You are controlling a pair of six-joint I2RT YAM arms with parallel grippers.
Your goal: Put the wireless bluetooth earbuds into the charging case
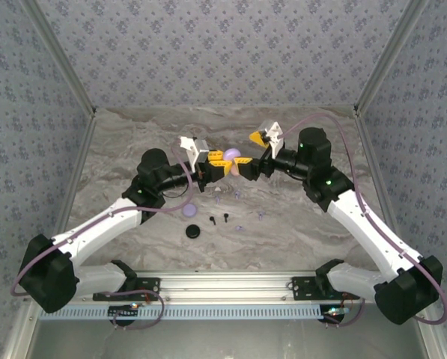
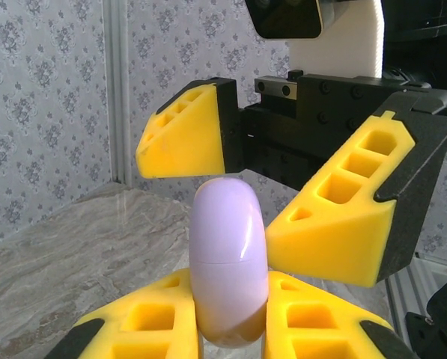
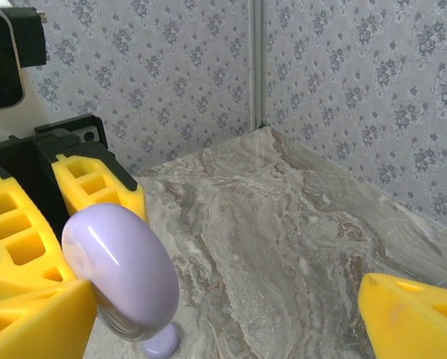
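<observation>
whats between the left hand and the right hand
A glossy lilac oval charging case, clamped in the left hand, its free end between the fingers of the open right hand, clearest in the left wrist view.

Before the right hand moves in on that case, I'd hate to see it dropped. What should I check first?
1. Left hand grips the lilac charging case: ok, it is shut on one end of the case.
2. Right hand is open: ok, its jaws stand wide on either side of the case's free end.
3. Right hand is clear of the case: cannot tell, as it sits very close.
4. Case is open for loading: not ok, it is closed.
5. Earbuds are picked up: not ok, they lie loose on the table, below both hands in the top view.
</observation>
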